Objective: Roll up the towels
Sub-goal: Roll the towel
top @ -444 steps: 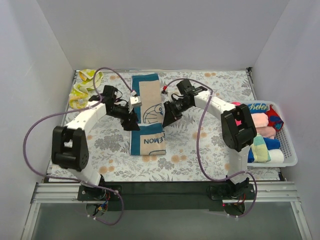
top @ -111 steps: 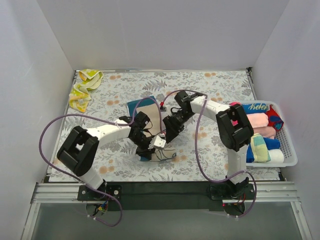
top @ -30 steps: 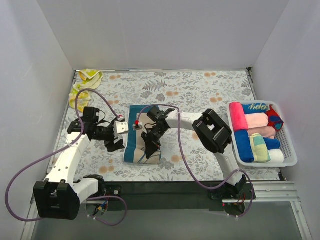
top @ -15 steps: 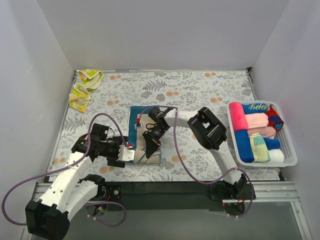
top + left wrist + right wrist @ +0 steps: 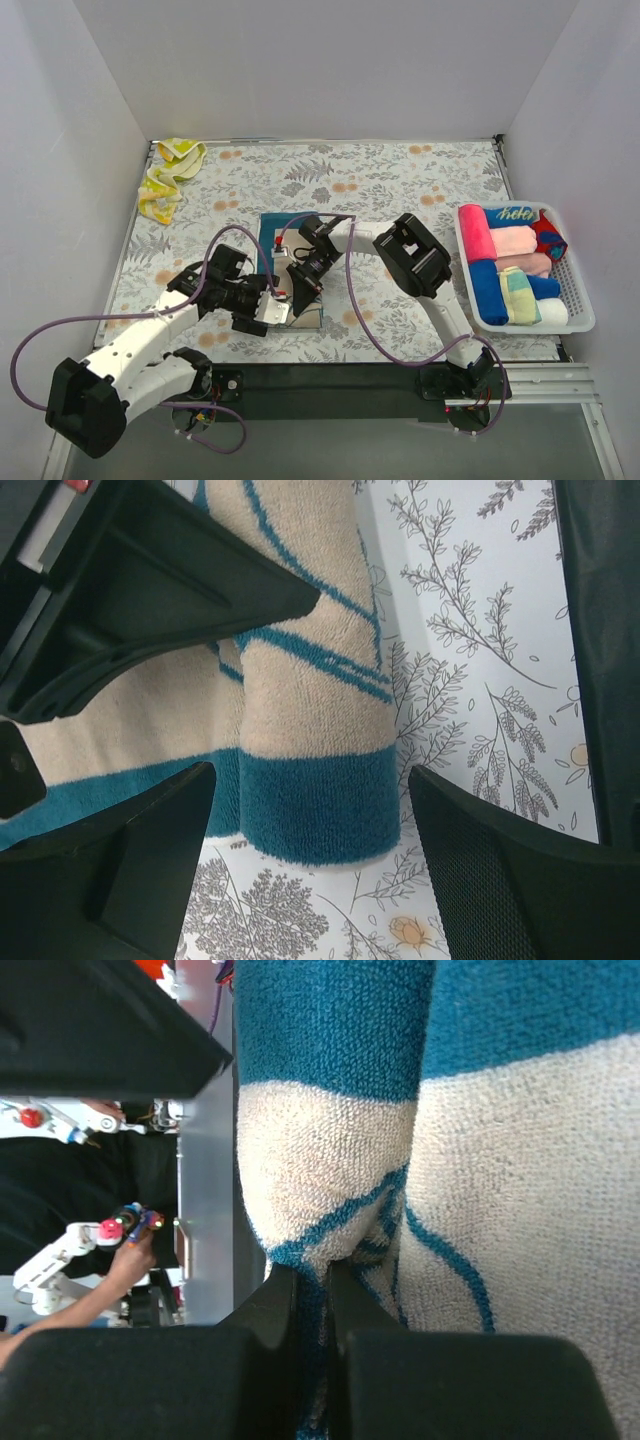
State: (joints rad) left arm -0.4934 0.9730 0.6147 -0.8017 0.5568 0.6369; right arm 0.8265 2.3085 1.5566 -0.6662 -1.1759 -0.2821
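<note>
Terry cloth, tan with blue borders: the tan-and-blue towel (image 5: 270, 228) is lying on the floral covering (image 5: 400, 180), at about seven o'clock from the middle of the top view, with both arms meeting over its near half. The yellow towel (image 5: 165, 180) is sitting crumpled in the ten o'clock corner. Rolled towels (image 5: 510, 240) are filling the white basket (image 5: 585, 310) at three o'clock.

In the right wrist view, the right gripper (image 5: 310, 1295) is pinching a raised fold of the tan-and-blue towel, its jaws nearly together. The pile is bunching at six o'clock, where the cloth is running in between them.

In the left wrist view, the left gripper (image 5: 310, 780) is standing wide, one finger at eight o'clock and the other at four o'clock. It is straddling the blue hem and, as far as I can tell, not touching it. The cloth there is doubling over into a soft rounded ridge, and the right gripper's black body is looming at ten o'clock.

I am judging this towel to be light, limp and slightly grippy, with nothing fragile about it. It is likely to sag and unroll wherever it is let go. So I am favouring a hold on the thick doubled hem, across all the layers rather than a single ply.
</note>
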